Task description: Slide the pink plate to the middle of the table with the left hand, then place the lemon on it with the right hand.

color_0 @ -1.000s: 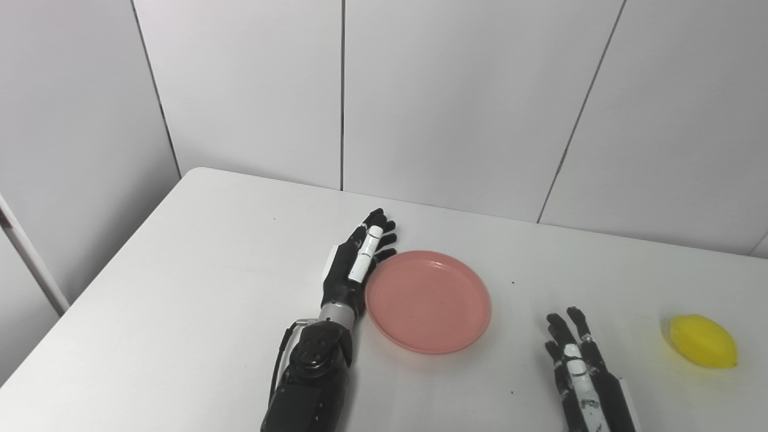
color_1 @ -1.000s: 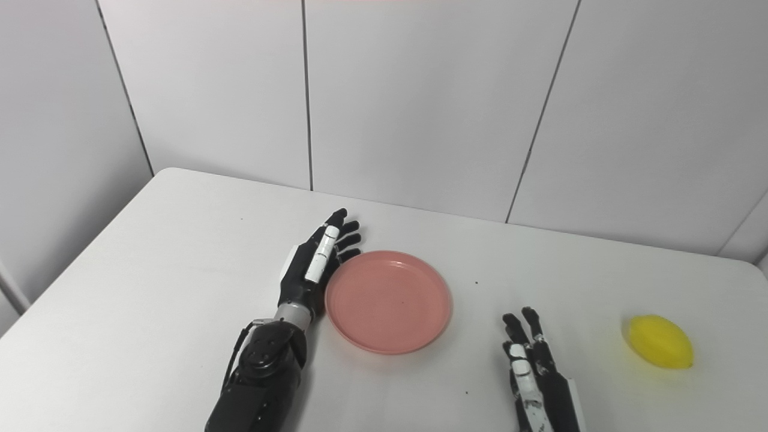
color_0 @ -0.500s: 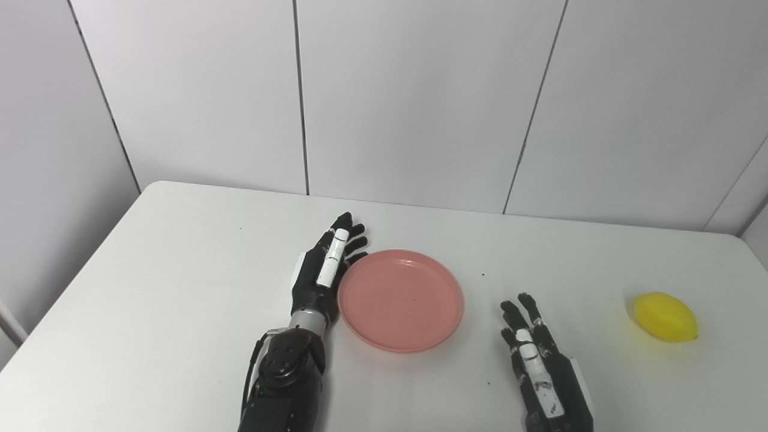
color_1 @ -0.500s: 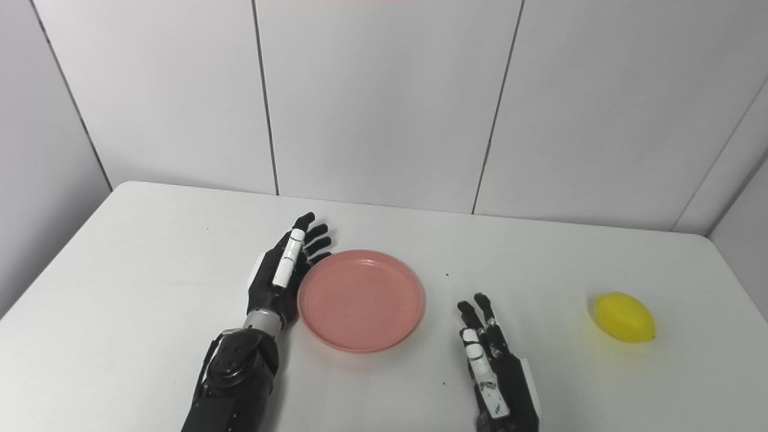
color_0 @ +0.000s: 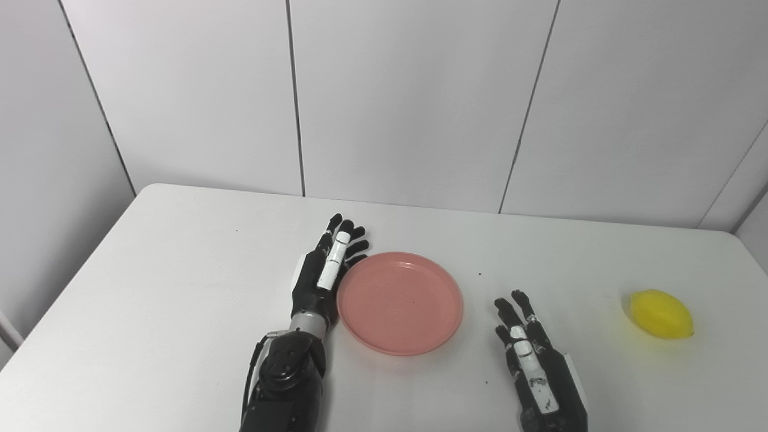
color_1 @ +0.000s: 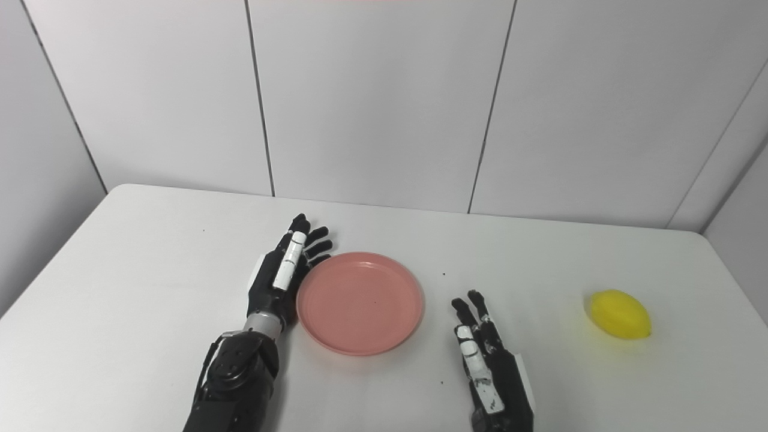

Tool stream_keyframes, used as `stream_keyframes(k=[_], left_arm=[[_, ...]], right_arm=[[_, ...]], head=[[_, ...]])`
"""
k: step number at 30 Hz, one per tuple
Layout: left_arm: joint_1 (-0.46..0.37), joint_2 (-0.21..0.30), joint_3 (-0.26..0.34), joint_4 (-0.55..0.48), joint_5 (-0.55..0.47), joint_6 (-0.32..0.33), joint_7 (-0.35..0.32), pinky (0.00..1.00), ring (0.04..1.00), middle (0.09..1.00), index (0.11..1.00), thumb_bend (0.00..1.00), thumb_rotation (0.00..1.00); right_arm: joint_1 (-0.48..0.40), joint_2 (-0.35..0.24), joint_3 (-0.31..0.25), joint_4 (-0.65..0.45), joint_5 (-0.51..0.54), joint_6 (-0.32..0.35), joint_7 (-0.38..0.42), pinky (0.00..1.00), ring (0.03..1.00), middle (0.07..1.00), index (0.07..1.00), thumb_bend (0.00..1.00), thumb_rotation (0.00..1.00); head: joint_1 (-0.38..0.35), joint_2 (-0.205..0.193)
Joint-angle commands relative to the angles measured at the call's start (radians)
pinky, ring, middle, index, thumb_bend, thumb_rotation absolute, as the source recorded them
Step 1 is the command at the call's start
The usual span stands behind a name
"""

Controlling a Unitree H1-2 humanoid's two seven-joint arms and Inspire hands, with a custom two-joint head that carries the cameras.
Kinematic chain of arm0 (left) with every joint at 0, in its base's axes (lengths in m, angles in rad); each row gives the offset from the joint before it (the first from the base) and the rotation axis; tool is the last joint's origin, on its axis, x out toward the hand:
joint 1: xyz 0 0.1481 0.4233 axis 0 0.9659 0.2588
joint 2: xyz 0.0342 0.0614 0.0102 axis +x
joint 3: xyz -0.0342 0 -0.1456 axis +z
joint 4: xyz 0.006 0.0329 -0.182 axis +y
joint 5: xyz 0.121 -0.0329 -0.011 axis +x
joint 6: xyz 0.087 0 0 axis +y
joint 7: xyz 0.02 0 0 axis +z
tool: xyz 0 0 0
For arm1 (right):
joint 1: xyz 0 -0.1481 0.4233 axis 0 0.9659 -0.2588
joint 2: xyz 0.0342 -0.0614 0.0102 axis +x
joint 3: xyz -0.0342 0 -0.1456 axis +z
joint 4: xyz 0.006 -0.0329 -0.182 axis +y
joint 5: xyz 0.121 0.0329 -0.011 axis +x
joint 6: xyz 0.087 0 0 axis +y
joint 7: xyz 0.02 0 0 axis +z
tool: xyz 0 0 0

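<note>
Centrally, you saw the pink plate [color_0: 400, 302] lying flat on the white table [color_0: 156, 300], a little left of the table's middle, and nothing lay in it; its shallow well was bare. Your left hand [color_0: 324, 273] stood on edge against the plate's left rim, touching or all but touching it, fingers [color_0: 339, 245] straight and spread toward the far side, grasping nothing. Your right hand [color_1: 486, 360] sat to the right of the plate and nearer to you, apart from the rim, its thumb side turned up, the fingers [color_1: 471, 312] extended and slightly fanned, likewise holding nothing. Whether that hand rested on the table or hung just over it, you could not tell from either head view. The lemon [color_0: 662, 314] lay on the table at the far right, well apart from the right hand and from the plate, near the table's right edge. Behind the table stood a pale panelled wall [color_0: 408, 102].
</note>
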Motion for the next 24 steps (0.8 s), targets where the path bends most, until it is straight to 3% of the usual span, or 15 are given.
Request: stream_keyframes(k=[1, 13, 24], left_arm=[[0.037, -0.017, -0.001, 0.026, 0.002, 0.078, 0.024, 0.78, 0.780, 0.810, 0.951, 0.67, 0.73], [0.047, -0.016, -0.009, -0.017, 0.007, 0.120, 0.023, 0.78, 0.792, 0.819, 0.960, 0.67, 0.73], [0.040, -0.007, -0.017, -0.013, 0.017, 0.115, 0.021, 0.78, 0.798, 0.824, 0.960, 0.67, 0.74]], right_arm=[[0.015, 0.010, 0.004, 0.040, 0.003, -0.022, 0.001, 1.00, 0.981, 0.902, 0.948, 0.74, 0.64], [0.010, 0.024, 0.015, 0.025, -0.010, -0.008, -0.013, 1.00, 0.982, 0.899, 0.944, 0.73, 0.63], [0.001, 0.035, 0.025, 0.038, -0.017, -0.016, -0.024, 1.00, 0.980, 0.894, 0.937, 0.72, 0.62]], head=[[-0.001, 0.002], [-0.040, 0.026], [-0.081, 0.027]])
